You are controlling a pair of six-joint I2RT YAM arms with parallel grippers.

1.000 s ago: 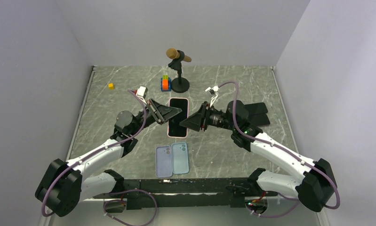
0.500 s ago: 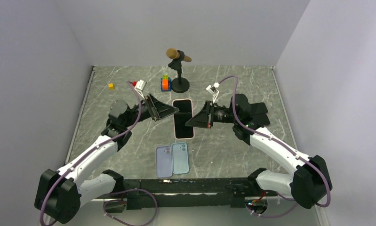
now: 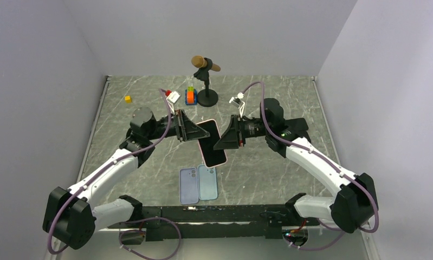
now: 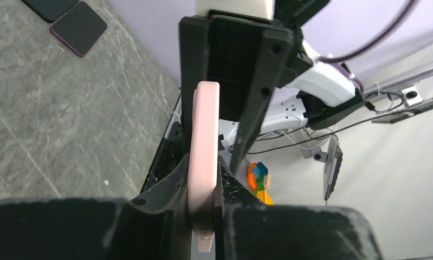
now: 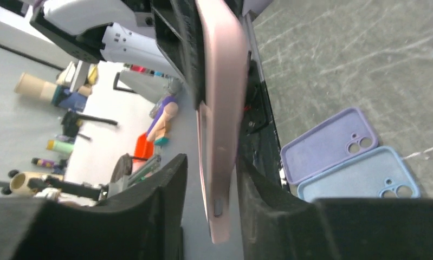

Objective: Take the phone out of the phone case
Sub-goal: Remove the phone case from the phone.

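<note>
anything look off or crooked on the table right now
Only the pink-cased phone: it hangs above the table, skewed diagonally, clamped by the left gripper with the right gripper straddling its other edge. The purple case and blue case lie neatly side by side. No damage visible.

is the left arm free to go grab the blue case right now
Probably not. The left pincer is clamped on the pink-cased phone, so it would have to let go first. The blue case itself lies uncovered near the arm bases.
</note>
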